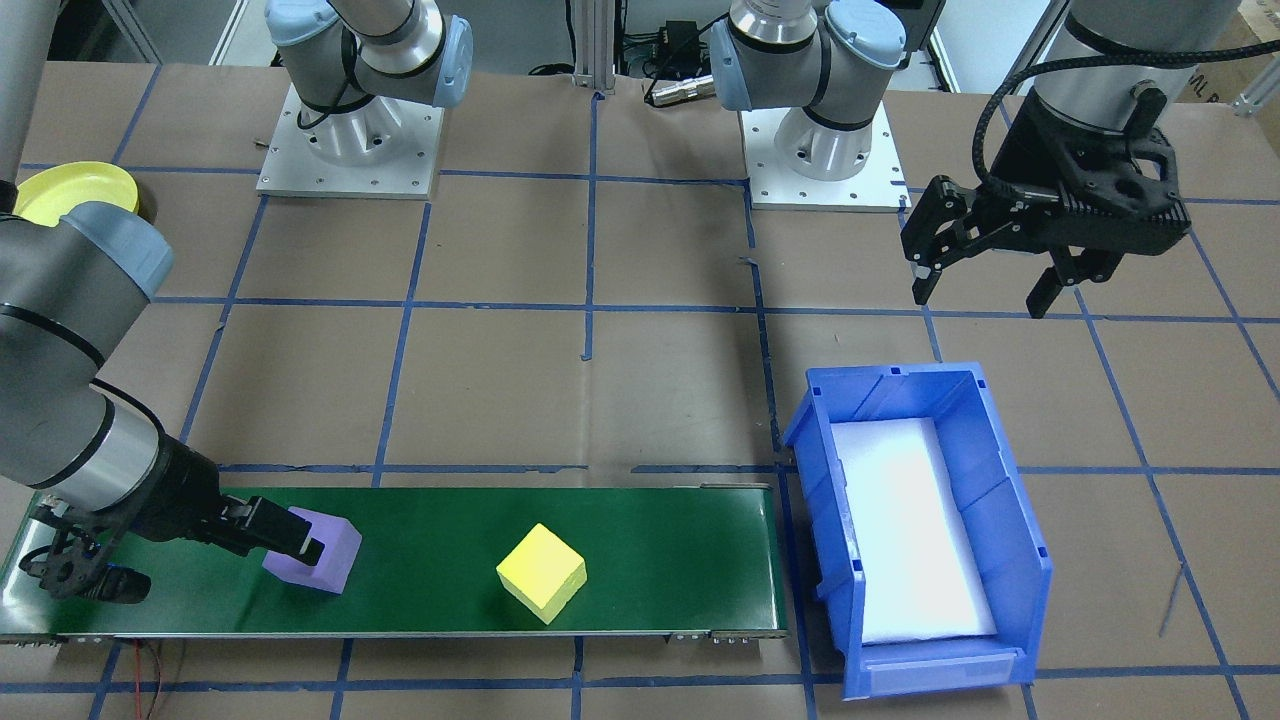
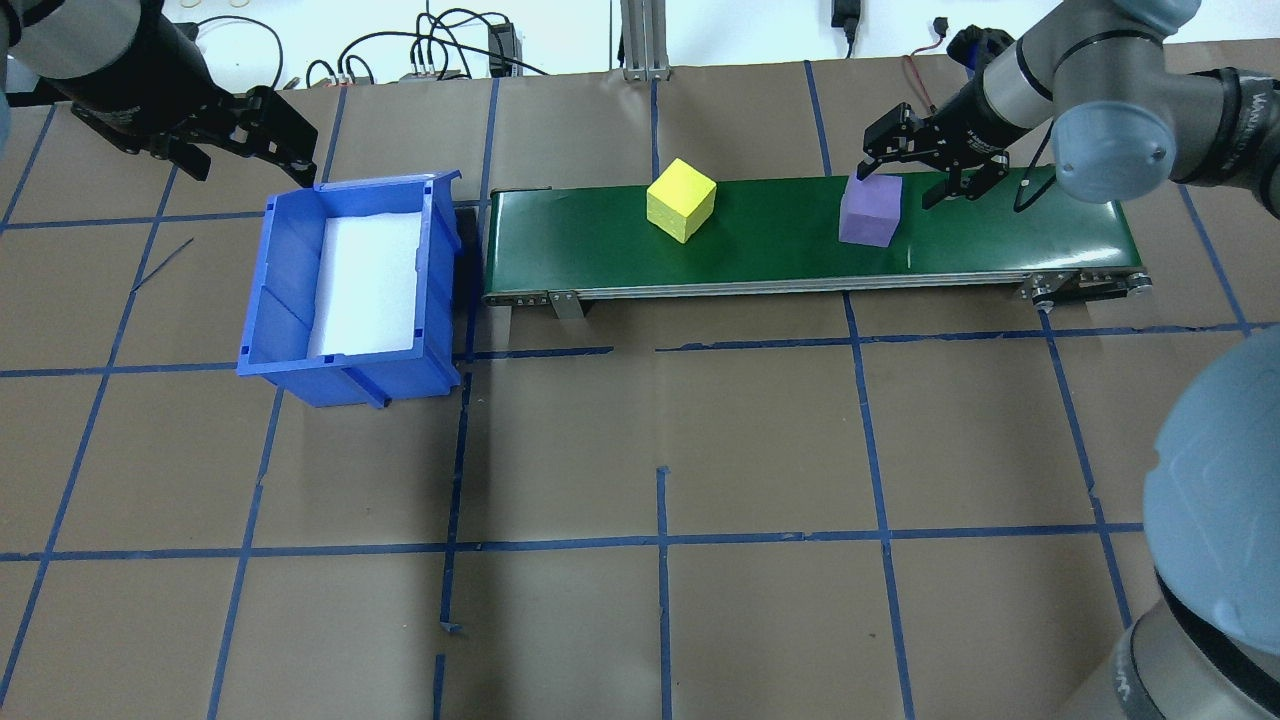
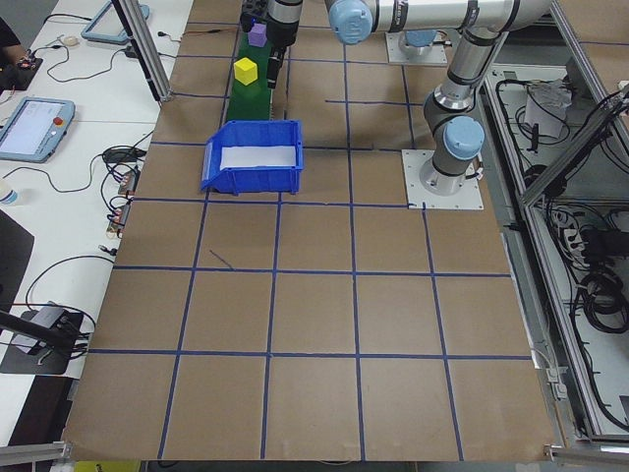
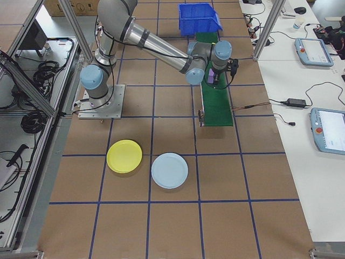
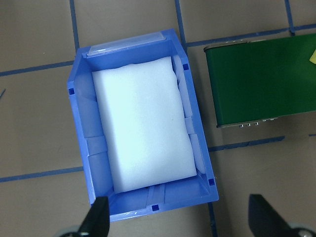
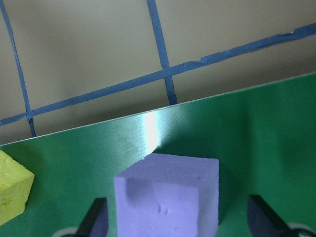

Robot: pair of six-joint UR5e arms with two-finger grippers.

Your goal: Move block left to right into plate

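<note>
Right gripper (image 2: 915,160) tilts low, jaws spread astride purple block (image 2: 870,211).

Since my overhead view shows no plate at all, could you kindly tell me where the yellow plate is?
Observer: The side view from the robot's right shows it. The yellow plate lies flat on the table, past the belt's end on the robot's right. It sits beside a pale blue plate, and the two do not touch.
Operator: Thank you. Are the right arm's jaws shut on the purple block?
Observer: No. In the right wrist view the right gripper straddles the purple block on the green belt, with a clear gap at one finger, so the jaws are open.
</note>
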